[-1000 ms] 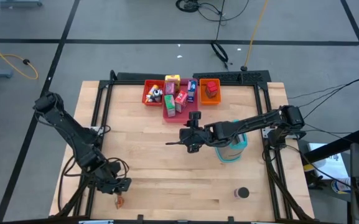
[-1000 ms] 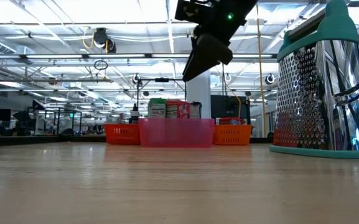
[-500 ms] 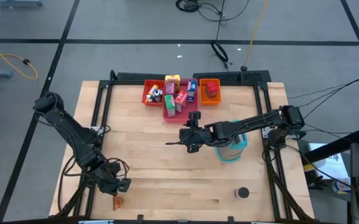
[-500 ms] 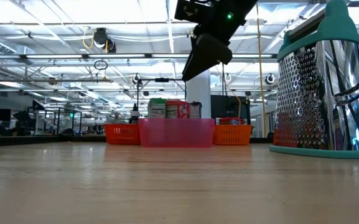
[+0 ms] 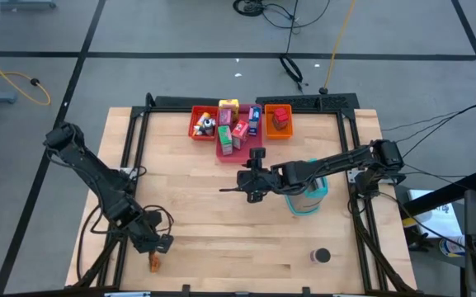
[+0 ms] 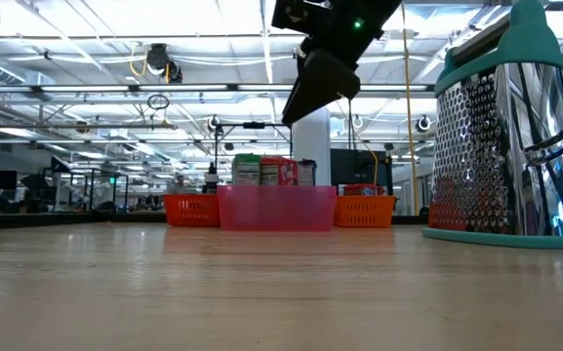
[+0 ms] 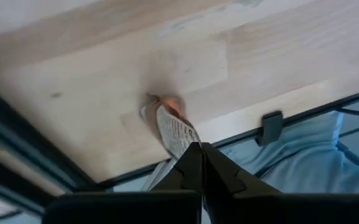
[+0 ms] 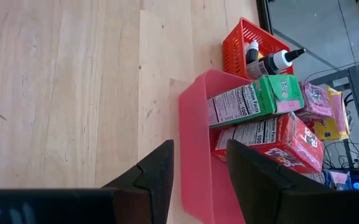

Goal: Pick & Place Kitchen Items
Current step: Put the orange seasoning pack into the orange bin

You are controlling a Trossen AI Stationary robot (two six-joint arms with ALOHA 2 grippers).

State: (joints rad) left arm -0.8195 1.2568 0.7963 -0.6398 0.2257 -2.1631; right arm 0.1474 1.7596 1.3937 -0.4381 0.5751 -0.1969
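The left gripper (image 5: 157, 247) hung over the near left corner of the wooden table (image 5: 213, 206), its fingers (image 7: 191, 168) pressed together on a small orange packet (image 5: 153, 264) with printed text, which the left wrist view showed (image 7: 173, 127) tilted, its far end touching the tabletop close to the table's edge. The right gripper (image 5: 239, 185) was held in the air near the middle of the table, just in front of the pink tray (image 5: 234, 147), with its fingers (image 8: 157, 171) spread apart and nothing between them; in the low view it (image 6: 315, 83) hung well above the surface. The pink tray (image 8: 195, 149) held a green food box (image 8: 254, 102) and a red food box (image 8: 272, 140) lying side by side, with a purple packet and a yellow box (image 8: 331, 121) beyond them. Beside it stood a red tray (image 5: 204, 122) holding small bottles (image 8: 275, 62), one with a white cap and a dark tip. On the other side an orange tray (image 5: 278, 120) held a red block (image 5: 280, 115). A steel box grater with a teal base (image 5: 308, 198) stood to the right of the table's middle, partly under the right arm. A dark round can (image 5: 321, 256) lay by itself near the front right edge, well apart from the trays.
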